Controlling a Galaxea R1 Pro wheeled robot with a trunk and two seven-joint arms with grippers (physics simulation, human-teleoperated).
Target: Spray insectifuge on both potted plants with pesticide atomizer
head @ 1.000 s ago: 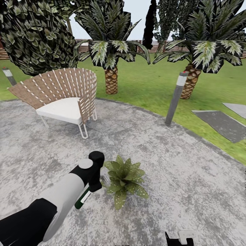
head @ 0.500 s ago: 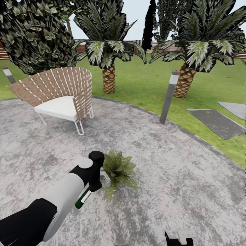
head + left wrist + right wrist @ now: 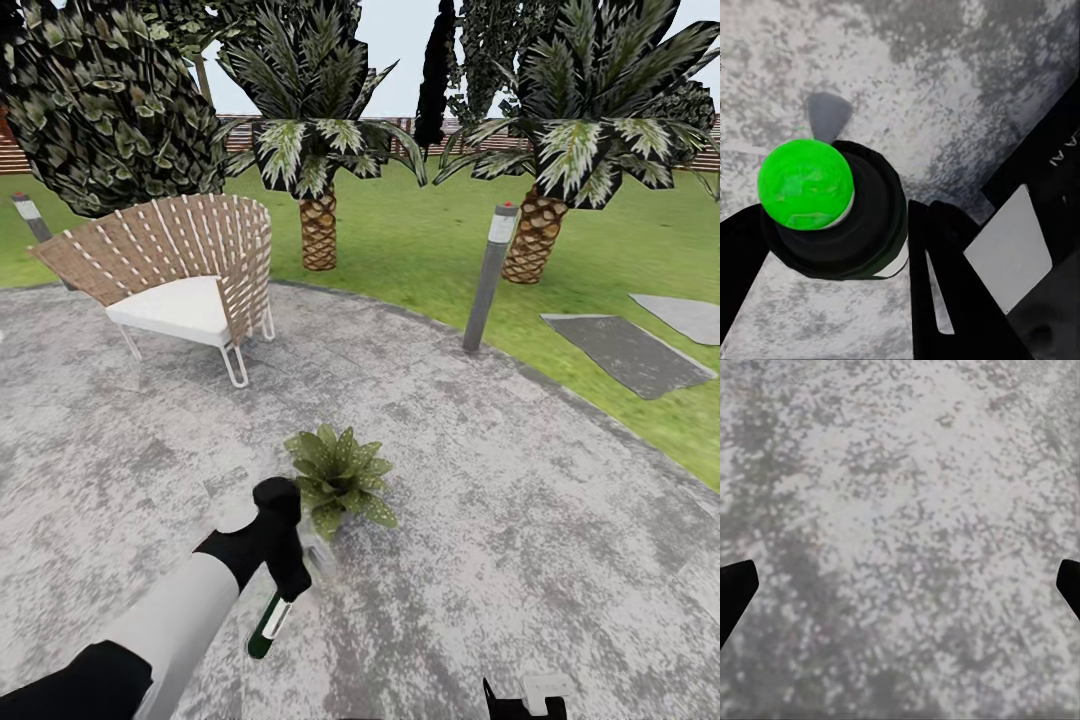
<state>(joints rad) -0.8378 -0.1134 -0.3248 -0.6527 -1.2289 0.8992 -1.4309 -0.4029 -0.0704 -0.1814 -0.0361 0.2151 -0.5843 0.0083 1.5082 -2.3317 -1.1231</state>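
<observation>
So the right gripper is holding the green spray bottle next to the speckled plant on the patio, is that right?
Not quite: the head view shows the left gripper holding the pesticide atomizer, not the right. The rest stands: it is next to the speckled potted plant on the patio.

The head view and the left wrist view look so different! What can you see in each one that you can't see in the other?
Head view alone: the speckled potted plant, a wicker chair, palms, a grey lamp post, lawn and fence, plus the white label band on the atomizer hanging below the left gripper.

Left wrist view alone: a bright green round end of the bottle seen end-on, and a black finger beside it.

Both: the atomizer in the left gripper, over the mottled grey patio.
</observation>
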